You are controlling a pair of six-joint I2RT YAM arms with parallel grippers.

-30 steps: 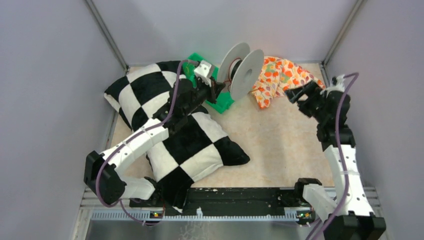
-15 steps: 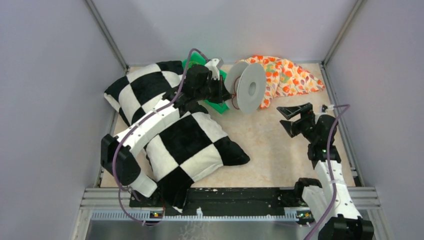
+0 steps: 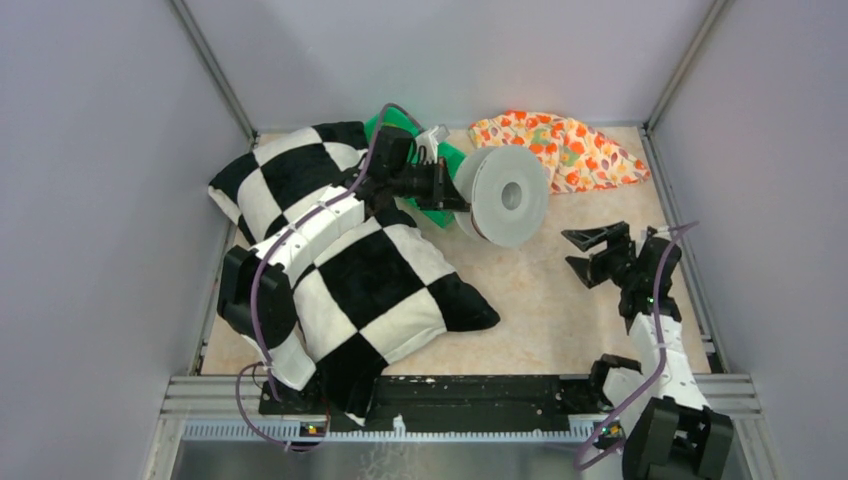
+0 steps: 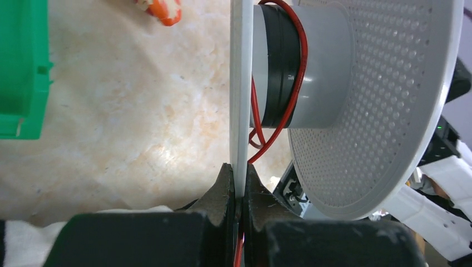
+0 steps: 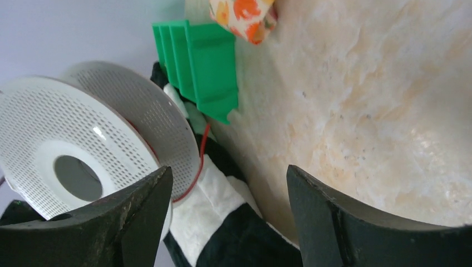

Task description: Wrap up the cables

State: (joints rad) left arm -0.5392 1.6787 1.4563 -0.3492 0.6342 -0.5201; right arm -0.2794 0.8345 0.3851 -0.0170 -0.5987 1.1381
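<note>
2 arms share a pale counter (image 3: 540, 300). The left tool (image 4: 239, 192) is clenched on the thin rim of 1 flange of a white spool (image 3: 505, 195), holding it well above the counter at the far middle. A thin red cable (image 4: 298, 67) makes a few loose turns around the spool's hub, then drops between the flanges and passes the left fingers toward a checkered cushion (image 3: 370, 280). The spool's axis runs roughly left to right, and its holed face is turned toward the right tool (image 3: 583, 254). That tool hangs released, jaws wide and holding nothing, well apart on the near right. The slack cable lies left of it and farther away, on the spool's other side, so the left arm is much nearer.
</note>
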